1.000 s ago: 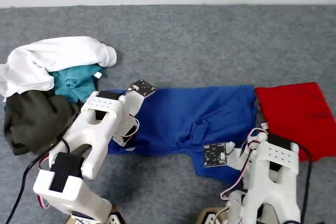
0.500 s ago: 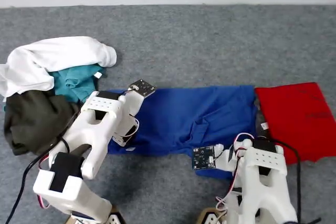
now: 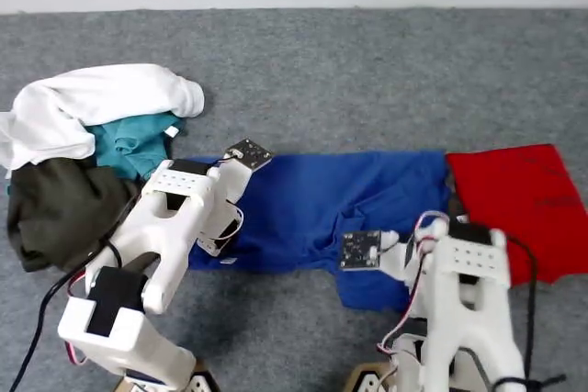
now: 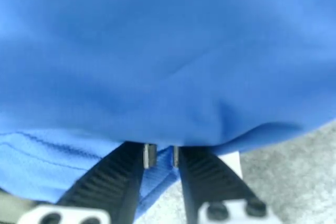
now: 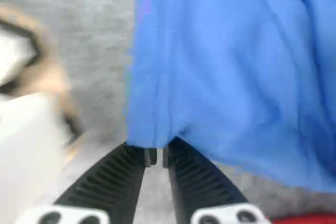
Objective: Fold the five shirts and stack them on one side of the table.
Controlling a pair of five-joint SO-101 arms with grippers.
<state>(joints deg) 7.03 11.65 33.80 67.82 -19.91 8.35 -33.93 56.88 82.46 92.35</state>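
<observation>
A blue shirt (image 3: 322, 204) lies spread across the middle of the grey table, partly folded. My left gripper (image 4: 160, 156) is shut on the blue shirt's (image 4: 168, 61) left edge, under the left arm (image 3: 184, 218). My right gripper (image 5: 156, 157) is shut on the blue shirt's (image 5: 226, 72) near edge, below the right arm (image 3: 459, 273). A folded red shirt (image 3: 519, 199) lies flat at the right. At the far left sit a white shirt (image 3: 92, 103), a teal shirt (image 3: 133, 144) and a dark olive shirt (image 3: 55, 208) in a heap.
Grey carpet-like table surface (image 3: 367, 80) runs open behind the blue shirt up to a pale wall. Cables hang from both arms near the front edge.
The right arm has barely moved. The left arm has stayed still.
</observation>
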